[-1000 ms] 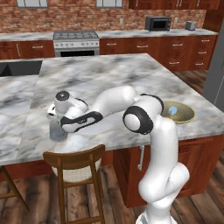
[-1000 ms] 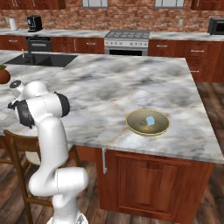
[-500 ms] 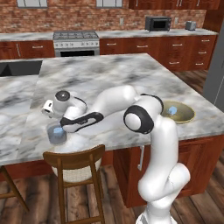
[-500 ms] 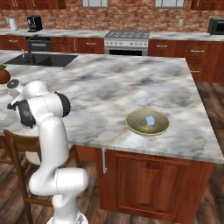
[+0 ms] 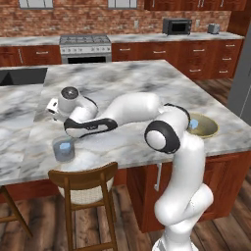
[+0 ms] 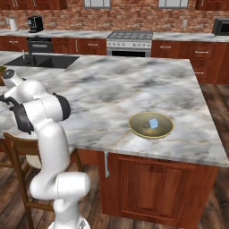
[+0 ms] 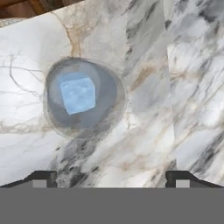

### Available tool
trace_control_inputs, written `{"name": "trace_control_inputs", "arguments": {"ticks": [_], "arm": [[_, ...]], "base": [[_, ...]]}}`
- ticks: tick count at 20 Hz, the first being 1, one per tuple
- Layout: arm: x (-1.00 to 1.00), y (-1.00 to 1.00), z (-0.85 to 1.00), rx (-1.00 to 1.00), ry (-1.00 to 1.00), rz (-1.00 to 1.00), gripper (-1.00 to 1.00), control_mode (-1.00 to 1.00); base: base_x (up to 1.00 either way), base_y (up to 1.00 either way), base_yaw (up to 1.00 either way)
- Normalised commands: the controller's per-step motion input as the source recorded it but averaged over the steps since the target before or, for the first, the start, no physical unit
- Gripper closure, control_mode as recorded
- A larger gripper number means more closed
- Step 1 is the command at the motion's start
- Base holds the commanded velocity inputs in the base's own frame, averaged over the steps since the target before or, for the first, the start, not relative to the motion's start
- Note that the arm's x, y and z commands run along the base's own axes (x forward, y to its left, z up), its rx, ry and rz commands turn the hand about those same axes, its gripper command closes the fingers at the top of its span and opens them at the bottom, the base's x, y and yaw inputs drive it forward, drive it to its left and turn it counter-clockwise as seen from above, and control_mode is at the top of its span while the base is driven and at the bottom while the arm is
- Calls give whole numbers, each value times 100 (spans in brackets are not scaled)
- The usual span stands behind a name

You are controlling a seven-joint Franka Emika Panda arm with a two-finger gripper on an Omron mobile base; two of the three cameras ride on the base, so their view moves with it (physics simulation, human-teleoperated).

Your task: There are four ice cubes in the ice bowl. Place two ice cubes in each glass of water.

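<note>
Since 1 s ago the arm has lifted off the glass and the gripper has let go; jaws now wide apart, empty.

Left base view: glass near the counter front edge, above the chair; ice cube inside.

Right base view: ice bowl, well apart from the glass, one cube left.

Hand view: glass just ahead; can't tell if it holds a 2nd cube. Other glass unseen, so task roughly partway. Nothing blocks the way back.
</note>
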Motion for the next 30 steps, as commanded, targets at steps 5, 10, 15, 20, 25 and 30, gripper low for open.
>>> {"name": "trace_control_inputs", "arguments": {"ticks": [5, 10, 15, 20, 25, 30], "arm": [[-83, -100, -29, 6, 0, -7, -100, -100], [-46, -100, 56, 10, -1, -14, -100, -100], [-16, -100, 89, 4, 5, -20, -100, -100], [-1, -100, 44, 0, 30, -31, -100, -100], [-2, -100, 0, 0, 29, -24, -100, -100], [-1, -100, -4, 1, 19, -12, -100, -100]], "base": [[0, 0, 0], [0, 0, 0], [0, 0, 0], [0, 0, 0], [0, 0, 0], [0, 0, 0]]}}
